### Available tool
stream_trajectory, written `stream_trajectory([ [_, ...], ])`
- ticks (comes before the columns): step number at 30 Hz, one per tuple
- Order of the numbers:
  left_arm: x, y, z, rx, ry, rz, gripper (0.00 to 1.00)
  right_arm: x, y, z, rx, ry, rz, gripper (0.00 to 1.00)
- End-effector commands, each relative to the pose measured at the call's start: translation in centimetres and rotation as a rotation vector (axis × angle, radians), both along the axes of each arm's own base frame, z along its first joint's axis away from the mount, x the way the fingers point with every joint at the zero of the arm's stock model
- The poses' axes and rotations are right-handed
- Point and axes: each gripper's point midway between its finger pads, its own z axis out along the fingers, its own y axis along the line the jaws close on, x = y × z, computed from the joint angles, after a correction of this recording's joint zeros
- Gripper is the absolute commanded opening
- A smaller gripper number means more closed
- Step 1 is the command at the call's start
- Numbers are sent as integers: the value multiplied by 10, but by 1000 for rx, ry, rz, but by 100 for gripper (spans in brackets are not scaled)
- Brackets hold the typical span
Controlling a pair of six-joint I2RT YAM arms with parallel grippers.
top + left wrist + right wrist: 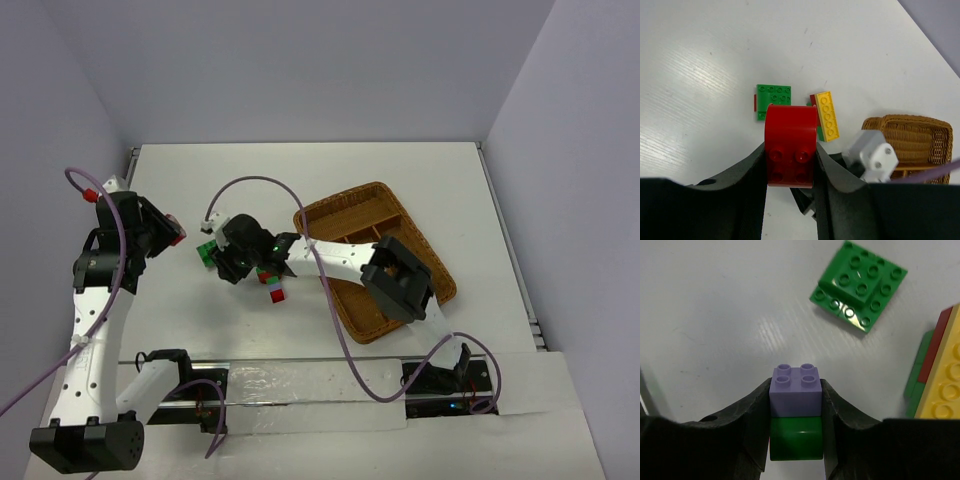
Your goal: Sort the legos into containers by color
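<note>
Left end effector [790,149] gripping red brick [790,127], right end effector [795,390] gripping purple-green stack [795,402]

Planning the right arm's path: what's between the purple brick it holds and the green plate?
Only bare table separates purple brick from green plate, per right wrist view.

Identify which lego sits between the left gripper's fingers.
The red brick, clamped by the left gripper; the green plate and yellow-topped stack lie loose on the table beyond it.
</note>
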Motion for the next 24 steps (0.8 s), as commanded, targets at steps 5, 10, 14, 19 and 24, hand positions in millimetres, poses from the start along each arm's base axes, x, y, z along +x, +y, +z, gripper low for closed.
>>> stream_trajectory([
  [5,2,-2,11,-18,-34,-5,0,7,-4,-28,-81,53,-116,40],
  [10,10,-16,7,-59,-28,-73,0,4,-8,-35,-109,55,-97,64],
  [14,18,-23,0,-74,-21,-112,0,0,-10,3,-54,38,-83,76],
  [19,25,-46,8,-119,-59,-251,0,12,-43,105,54,-138,-165,76],
  [24,27,-84,10,-220,-63,-480,0,3,-94,161,124,-334,-164,66],
])
